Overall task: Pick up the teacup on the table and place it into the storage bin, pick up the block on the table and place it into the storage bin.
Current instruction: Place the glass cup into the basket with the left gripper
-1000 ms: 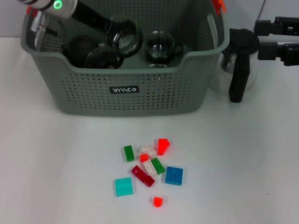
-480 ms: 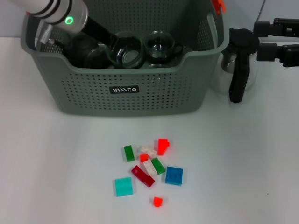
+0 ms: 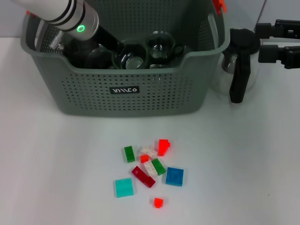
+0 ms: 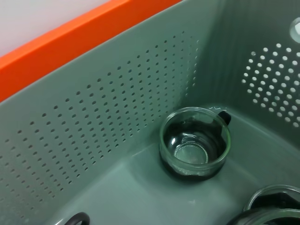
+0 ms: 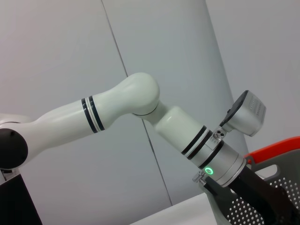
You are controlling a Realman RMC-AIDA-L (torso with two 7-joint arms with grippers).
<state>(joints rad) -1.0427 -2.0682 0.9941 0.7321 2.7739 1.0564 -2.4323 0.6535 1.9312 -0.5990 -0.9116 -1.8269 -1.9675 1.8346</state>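
Observation:
The grey-green storage bin (image 3: 93, 101) stands at the back of the table. My left gripper (image 3: 114, 45) reaches down into it from the left and is shut on a glass teacup (image 3: 131, 58), held low inside the bin. Another glass teacup (image 3: 162, 46) rests on the bin's floor beside it and also shows in the left wrist view (image 4: 194, 147). Several blocks lie loose on the table in front of the bin, among them a blue block (image 3: 174, 176), a cyan block (image 3: 124, 187) and a red block (image 3: 163, 146). My right gripper (image 3: 258, 38) hangs open at the far right.
A glass teapot with a black handle (image 3: 238, 70) stands just right of the bin, under the right gripper. Dark round items (image 3: 86, 51) fill the bin's left part. An orange-red handle clip (image 3: 218, 4) sits on the bin's right rim.
My left arm has moved right and lower into the bin, carrying the teacup down toward the floor beside the other teacup. The right arm and the blocks have not moved.

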